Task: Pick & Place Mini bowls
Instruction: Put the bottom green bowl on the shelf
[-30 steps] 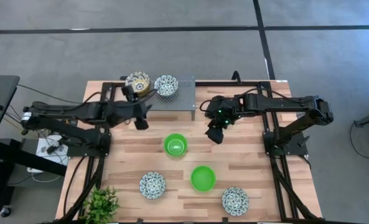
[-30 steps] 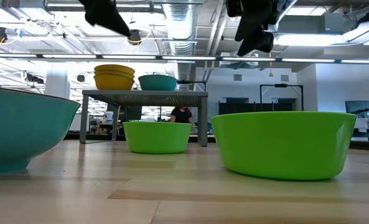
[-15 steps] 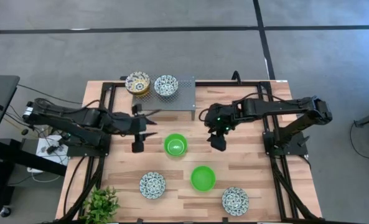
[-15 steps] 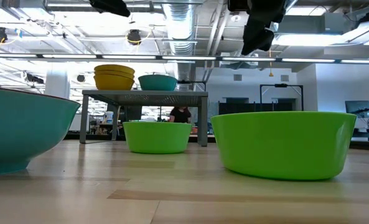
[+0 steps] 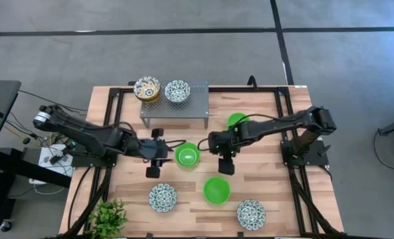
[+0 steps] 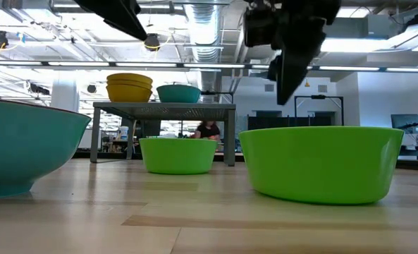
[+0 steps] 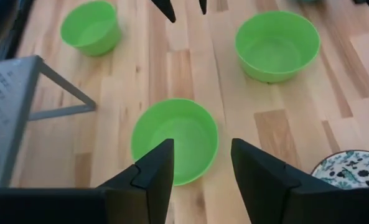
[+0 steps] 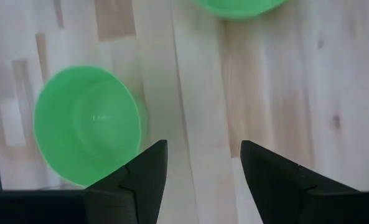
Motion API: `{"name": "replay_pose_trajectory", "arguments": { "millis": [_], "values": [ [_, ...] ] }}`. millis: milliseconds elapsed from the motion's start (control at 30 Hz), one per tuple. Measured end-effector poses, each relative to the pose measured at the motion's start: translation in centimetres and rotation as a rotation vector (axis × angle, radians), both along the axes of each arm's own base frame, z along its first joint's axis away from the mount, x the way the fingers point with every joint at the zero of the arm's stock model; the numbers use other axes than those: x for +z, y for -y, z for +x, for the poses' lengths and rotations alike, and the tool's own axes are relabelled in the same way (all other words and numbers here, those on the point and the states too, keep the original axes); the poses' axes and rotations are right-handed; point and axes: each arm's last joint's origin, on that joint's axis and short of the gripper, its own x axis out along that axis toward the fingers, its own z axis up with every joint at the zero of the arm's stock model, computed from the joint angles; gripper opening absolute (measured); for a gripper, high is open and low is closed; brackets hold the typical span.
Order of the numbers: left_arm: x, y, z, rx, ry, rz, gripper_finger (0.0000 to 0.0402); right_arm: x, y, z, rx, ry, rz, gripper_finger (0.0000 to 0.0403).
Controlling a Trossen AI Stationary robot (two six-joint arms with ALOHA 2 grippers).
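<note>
1. From above, the left gripper (image 5: 154, 161) and right gripper (image 5: 224, 159) flank the middle green bowl (image 5: 187, 155) on the bench (image 5: 263, 179); neither touches it.
2. The high view shows the yellow-cream patterned bowls (image 5: 147, 88) and a blue-and-white patterned bowl (image 5: 177, 91) on the grey perforated stand (image 5: 198, 106), with two more blue-and-white ones (image 5: 163, 197) along the near edge.
3. The left wrist view shows its fingers (image 7: 150, 180) parted and empty, the green bowl between them beyond.
4. The right wrist view shows its fingers (image 8: 140, 177) spread wide, holding nothing.
</note>
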Motion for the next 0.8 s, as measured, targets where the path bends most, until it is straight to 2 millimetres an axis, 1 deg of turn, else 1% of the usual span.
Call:
{"name": "replay_pose_trajectory", "arguments": {
  "millis": [300,500,567,700,800],
  "values": [
    [-1.5,0.5,1.0,0.053,-0.057,-0.037,0.0158,-2.2,-2.7,0.6,0.078,-0.059,-0.005,0.02],
    [-2.3,0.7,1.5,0.055,-0.083,-0.026,0.0158,-2.8,-4.3,0.6,0.121,-0.061,0.007,0.02],
    [-2.4,0.7,1.6,0.055,-0.088,-0.024,0.0158,-3.1,-4.8,1.0,0.117,-0.04,0.023,0.02],
    [-2.3,0.7,1.5,0.055,-0.082,-0.027,0.0158,-4.4,-5.6,1.4,0.111,-0.08,0.052,0.02],
    [-2.0,0.6,1.4,0.055,-0.072,-0.03,0.0158,-5.6,-5.8,1.6,0.107,-0.116,0.048,0.02]
  ]
}}
